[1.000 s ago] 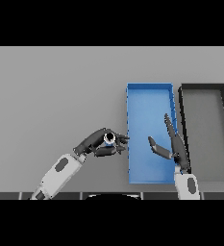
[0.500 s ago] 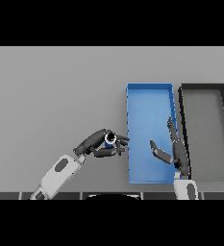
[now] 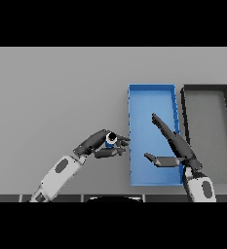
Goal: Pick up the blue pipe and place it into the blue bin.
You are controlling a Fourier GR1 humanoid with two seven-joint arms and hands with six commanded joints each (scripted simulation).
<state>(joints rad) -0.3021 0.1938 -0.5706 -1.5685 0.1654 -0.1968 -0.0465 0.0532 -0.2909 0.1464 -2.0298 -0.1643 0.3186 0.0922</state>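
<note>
**Operator:** Where is the pipe?

**Spotter:** You find the blue pipe [image 3: 110, 138] just left of centre in the lower half of the frame. The left hand [image 3: 99, 145] has it, the fingers [image 3: 116, 151] curled round it with the thumb, so only its light open end and a bit of blue show. It sits just beside the left wall of the blue bin [image 3: 152, 88], outside it, above the grey worktop [image 3: 56, 92]. You cannot tell whether it touches the worktop.

**Operator:** And the left arm?

**Spotter:** It comes in from the lower left of the frame, white and grey, slanting up and right to the hand.

**Operator:** What about the other hand?

**Spotter:** Your right hand [image 3: 179, 148] shows at lower right, over the blue bin's right half. Its fingers [image 3: 161, 125] are straight and spread away from the thumb, pointing toward the upper left, while the thumb points left. It holds nothing.

**Operator:** How do the bins lie?

**Spotter:** The blue bin stands upright in the frame, a long rectangle right of centre. The black bin [image 3: 206, 88] lies just beside it, at the right edge of the frame, the same way round. The two walls are near each other; you cannot tell whether they touch. You see nothing lying inside either bin.
</note>
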